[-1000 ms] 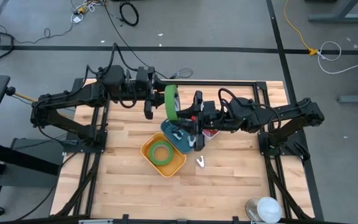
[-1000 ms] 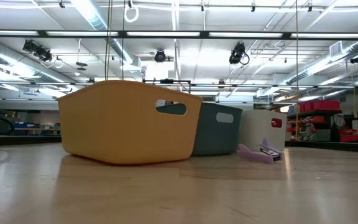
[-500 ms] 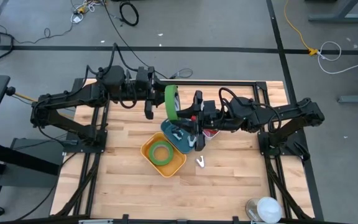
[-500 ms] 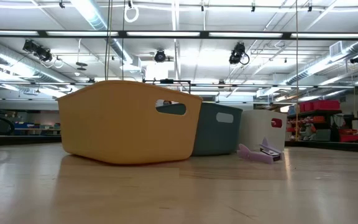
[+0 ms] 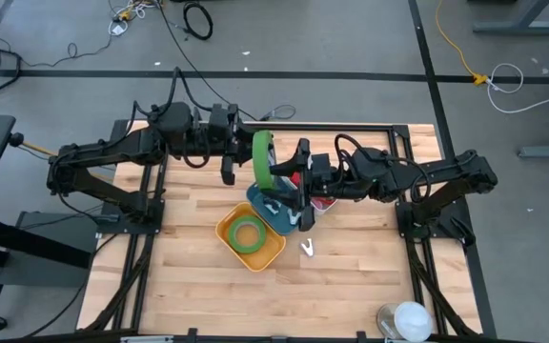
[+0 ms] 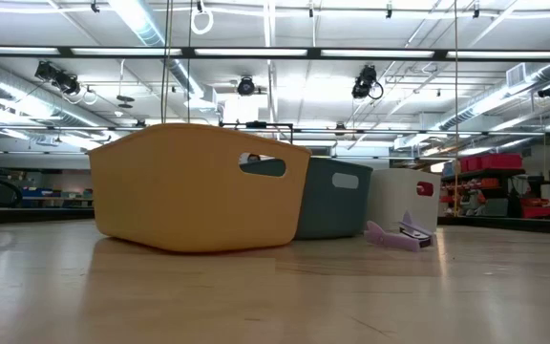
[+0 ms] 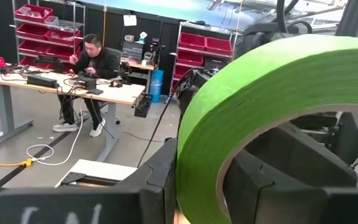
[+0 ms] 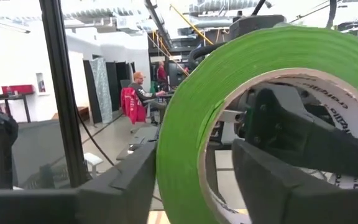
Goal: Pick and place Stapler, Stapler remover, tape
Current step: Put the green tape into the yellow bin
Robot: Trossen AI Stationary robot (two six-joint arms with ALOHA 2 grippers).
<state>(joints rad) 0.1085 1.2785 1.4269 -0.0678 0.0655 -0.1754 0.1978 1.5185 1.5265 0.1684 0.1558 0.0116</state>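
Note:
A large green tape roll (image 5: pixel 262 156) stands on edge in the air above the blue-grey bin (image 5: pixel 280 215), held by my left gripper as my right one lets go. My left gripper (image 5: pixel 244 155) meets it from the table's left and my right gripper (image 5: pixel 287 179) from the right, the left shut on the roll, the right opening. The roll fills the left wrist view (image 7: pixel 272 93) and the right wrist view (image 8: pixel 241 74). A second green tape roll (image 5: pixel 248 232) lies in the yellow bin (image 5: pixel 273 250). A purple-and-white stapler remover (image 5: pixel 307 249) lies on the table by the bins and also shows in the low view (image 6: pixel 399 234). My left gripper pinches the roll's ring wall (image 7: pixel 197 155), one finger outside (image 7: pixel 160 180) and one inside the hole (image 7: pixel 257 183). The fingers come level from the table's left. The roll stands on edge, lifted clear. My right gripper lets go of the roll's ring wall (image 8: pixel 179 162), one finger outside (image 8: pixel 120 183) and one inside the hole (image 8: pixel 272 180). The fingers come level from the table's right. The roll stands on edge, clear of the bins.
A white bin with red contents (image 5: pixel 326 203) stands behind the blue-grey one. A white round object (image 5: pixel 408 319) sits at the table's near right corner. Bare wood lies near the front edge (image 5: pixel 255 305). People sit at desks in the room behind.

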